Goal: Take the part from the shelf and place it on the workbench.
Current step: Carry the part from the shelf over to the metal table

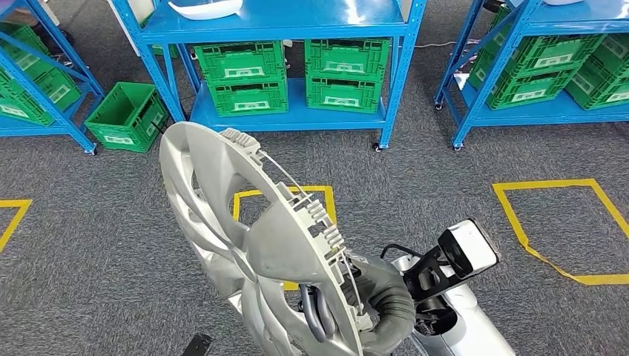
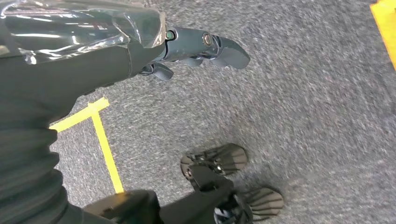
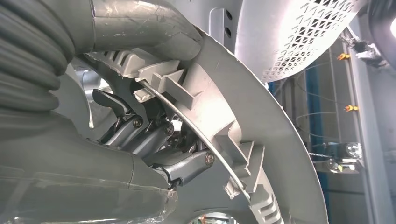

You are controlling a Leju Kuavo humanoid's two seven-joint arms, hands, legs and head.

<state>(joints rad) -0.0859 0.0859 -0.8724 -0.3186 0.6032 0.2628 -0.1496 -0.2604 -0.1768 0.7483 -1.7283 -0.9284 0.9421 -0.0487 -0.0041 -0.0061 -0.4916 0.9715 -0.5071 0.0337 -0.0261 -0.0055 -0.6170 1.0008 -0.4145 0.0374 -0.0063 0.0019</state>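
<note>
The part is a silver wheel cover [image 1: 237,222], held upright and tilted low in the middle of the head view, its ribbed clip ring facing right. My right hand [image 1: 348,304] grips its lower rim from behind. The right wrist view shows dark fingers [image 3: 154,135] hooked inside the cover [image 3: 261,107], beside its wire ring and clips. My left hand [image 2: 196,46] hangs over grey carpet with nothing in it, its fingers stretched out.
A blue shelf [image 1: 297,30] with green crates [image 1: 245,78] stands ahead, a white part [image 1: 204,9] on its top level. More blue racks flank it. A green crate [image 1: 127,115] sits on the floor at the left. Yellow tape squares [image 1: 564,230] mark the carpet.
</note>
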